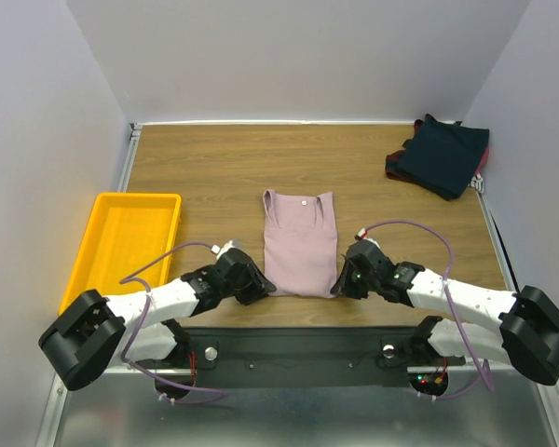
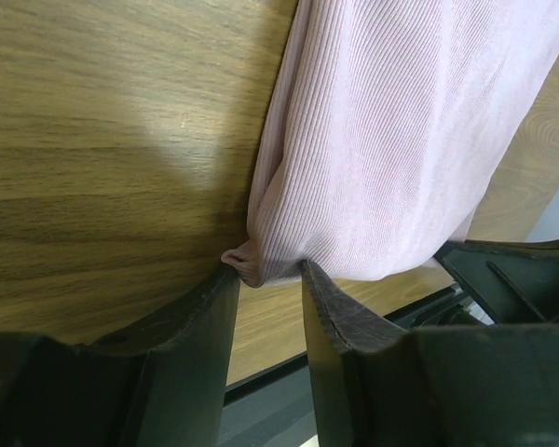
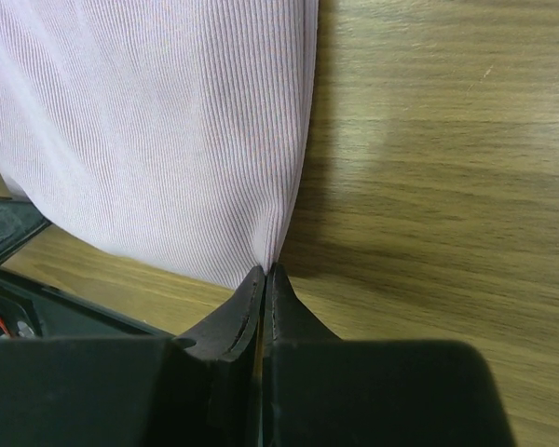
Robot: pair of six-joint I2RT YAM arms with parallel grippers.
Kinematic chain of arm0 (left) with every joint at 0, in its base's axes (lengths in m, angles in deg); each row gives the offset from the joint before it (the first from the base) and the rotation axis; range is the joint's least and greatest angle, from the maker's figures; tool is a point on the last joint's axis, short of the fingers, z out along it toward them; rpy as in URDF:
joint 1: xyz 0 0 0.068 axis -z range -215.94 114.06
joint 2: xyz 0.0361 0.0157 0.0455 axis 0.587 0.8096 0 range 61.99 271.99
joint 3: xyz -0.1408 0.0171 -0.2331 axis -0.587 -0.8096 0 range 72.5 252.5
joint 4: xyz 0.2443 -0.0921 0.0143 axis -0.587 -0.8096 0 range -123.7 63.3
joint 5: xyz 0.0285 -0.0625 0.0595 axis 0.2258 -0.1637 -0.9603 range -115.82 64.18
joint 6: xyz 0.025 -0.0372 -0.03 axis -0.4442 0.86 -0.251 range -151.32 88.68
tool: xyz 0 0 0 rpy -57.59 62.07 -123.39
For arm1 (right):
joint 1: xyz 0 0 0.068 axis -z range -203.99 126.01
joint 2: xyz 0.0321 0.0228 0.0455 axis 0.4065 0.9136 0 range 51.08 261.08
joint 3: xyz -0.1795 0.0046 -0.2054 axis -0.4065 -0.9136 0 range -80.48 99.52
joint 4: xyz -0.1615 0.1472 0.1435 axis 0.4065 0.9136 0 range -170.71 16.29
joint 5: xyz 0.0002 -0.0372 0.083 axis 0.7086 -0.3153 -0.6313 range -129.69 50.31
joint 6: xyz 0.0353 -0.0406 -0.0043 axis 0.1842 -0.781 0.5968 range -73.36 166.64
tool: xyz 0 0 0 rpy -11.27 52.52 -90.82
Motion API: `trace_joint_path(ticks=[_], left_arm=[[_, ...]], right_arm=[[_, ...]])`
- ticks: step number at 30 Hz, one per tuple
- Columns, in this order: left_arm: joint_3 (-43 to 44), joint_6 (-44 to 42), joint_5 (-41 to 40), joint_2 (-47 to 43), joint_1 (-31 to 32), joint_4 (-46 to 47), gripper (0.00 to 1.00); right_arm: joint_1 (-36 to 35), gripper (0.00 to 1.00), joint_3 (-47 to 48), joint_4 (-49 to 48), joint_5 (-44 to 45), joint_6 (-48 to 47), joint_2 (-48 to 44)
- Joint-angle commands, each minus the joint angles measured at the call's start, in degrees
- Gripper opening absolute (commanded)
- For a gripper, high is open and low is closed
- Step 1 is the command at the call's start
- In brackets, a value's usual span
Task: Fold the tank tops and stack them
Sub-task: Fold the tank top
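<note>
The pink tank top [image 1: 300,244] lies flat on the table, spread out with its neck at the far end. My left gripper [image 1: 261,287] is at its near left corner. In the left wrist view [image 2: 265,270] its jaws stand apart with the bunched corner of the pink top [image 2: 401,140] between the tips. My right gripper [image 1: 340,284] is at the near right corner. In the right wrist view [image 3: 265,270] it is shut on that corner of the pink top [image 3: 149,130]. The dark navy tank tops [image 1: 443,156] lie in a heap at the far right.
A yellow plastic tray [image 1: 138,196] stands on the left side of the wooden table [image 1: 214,168]. White walls close in the back and sides. The metal front rail [image 1: 298,346] runs just on the near side of both grippers.
</note>
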Motion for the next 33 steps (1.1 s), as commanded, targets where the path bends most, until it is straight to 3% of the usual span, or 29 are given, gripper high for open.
trace_joint_path(ticks=[1,9,17,22,25,33], left_arm=[[-1.3,-3.8,-6.9,2.7,0.1,-9.2,0.47],[0.3,-5.8,-6.5,1.5,0.1,-11.4,0.49],[5.4,-5.5,-7.5,7.2,0.5,-16.6,0.47],[5.3,-5.3,-8.1,6.8,0.6,-16.4,0.33],[5.1,-5.7,-8.1,5.8,0.6,-15.9,0.00],[8.6,-9.1,-6.0,-1.3,1.1,-20.3,0.00]], right_arm=[[-0.6,0.02,0.7,1.0,-0.4,0.7,-1.6],[0.6,0.02,2.6,2.3,-0.7,-0.2,-2.7],[1.3,0.02,2.7,2.8,-0.9,-0.5,-2.7],[1.5,0.02,2.9,2.8,-1.2,-0.7,-2.6],[1.6,0.02,3.2,2.8,-1.5,-1.2,-2.5],[1.5,0.01,5.0,5.0,-7.4,-5.2,-4.2]])
